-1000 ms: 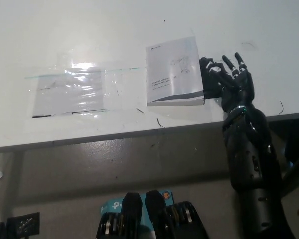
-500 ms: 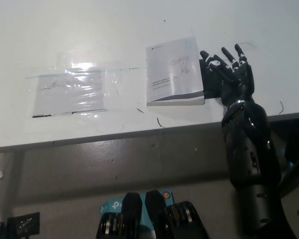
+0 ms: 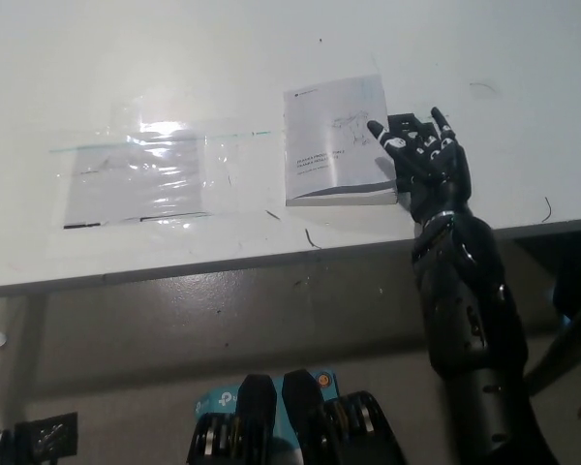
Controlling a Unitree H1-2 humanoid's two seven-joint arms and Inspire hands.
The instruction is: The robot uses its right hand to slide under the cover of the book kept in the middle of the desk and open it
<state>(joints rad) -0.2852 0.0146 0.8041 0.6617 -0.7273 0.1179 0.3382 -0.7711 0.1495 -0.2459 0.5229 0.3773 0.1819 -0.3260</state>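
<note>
At the right hand's (image 3: pixel 424 160) fingertips, the book (image 3: pixel 337 141) is seen lying flat and closed near the middle of the white desk (image 3: pixel 174 58), its pale cover facing up and a dark band running along its near edge. The black hand is held at the book's right edge with its fingers spread apart and nothing clasped; one fingertip (image 3: pixel 374 127) is laid over the cover's right margin, while the others are raised beside the edge. Whether any finger has been slipped beneath the cover cannot be made out, since that edge is hidden behind the hand. The small print and the sketch on the cover are too blurred to be read.

Well away from the hand, on the book's far side, a clear plastic bag (image 3: pixel 145 174) is spread flat on the desk, with a green strip along its top edge. Glare is thrown across its middle, and a pale sheet appears to be enclosed in it, though the contents cannot be told with certainty.

Close beyond the hand's outer side, a thin dark scrap (image 3: pixel 547 209) is seen by the desk's near edge. Another curled dark thread (image 3: pixel 310 238) is found just below the book. The white left hand is not caught in the head view.
</note>
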